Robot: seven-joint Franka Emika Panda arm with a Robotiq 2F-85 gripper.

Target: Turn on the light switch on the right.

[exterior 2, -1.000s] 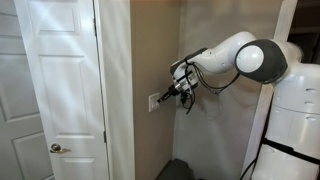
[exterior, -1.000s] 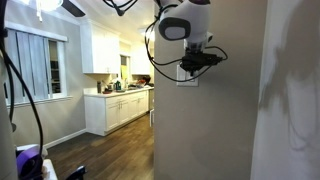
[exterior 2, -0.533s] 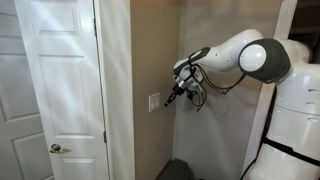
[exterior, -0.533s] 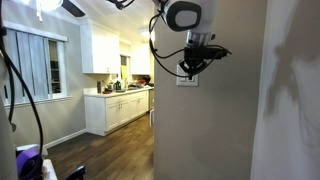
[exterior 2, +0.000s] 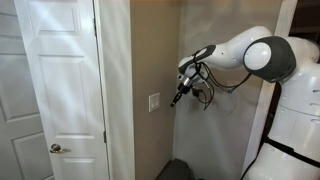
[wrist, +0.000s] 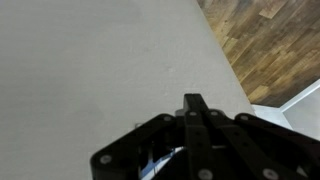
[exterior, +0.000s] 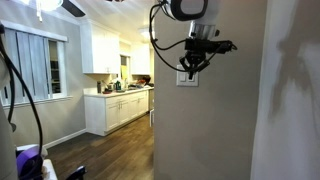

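The small white two-rocker wall plate (exterior 2: pixel 154 101) hangs on the beige wall and also shows in an exterior view (exterior: pixel 188 76). The two paddles are too small to tell apart, so the light switch's position cannot be read. My gripper (exterior 2: pixel 177 99) is shut and empty, fingers together in one point. It hangs a short way off the wall, apart from the plate, tip angled down toward it. In an exterior view the gripper (exterior: pixel 192 68) sits in front of the plate's upper part. In the wrist view the shut fingers (wrist: pixel 193 106) point at bare wall; the plate is out of view there.
A white panelled door (exterior 2: pixel 55 85) with a knob stands beside the plate's wall. The wall corner (exterior: pixel 154 120) drops to a wood floor, with a kitchen of white cabinets (exterior: pixel 118 108) beyond. The arm's white body (exterior 2: pixel 290 110) fills the side.
My gripper has drawn back from the wall plate. One second ago its tip was at the plate; now it hangs clear of it.
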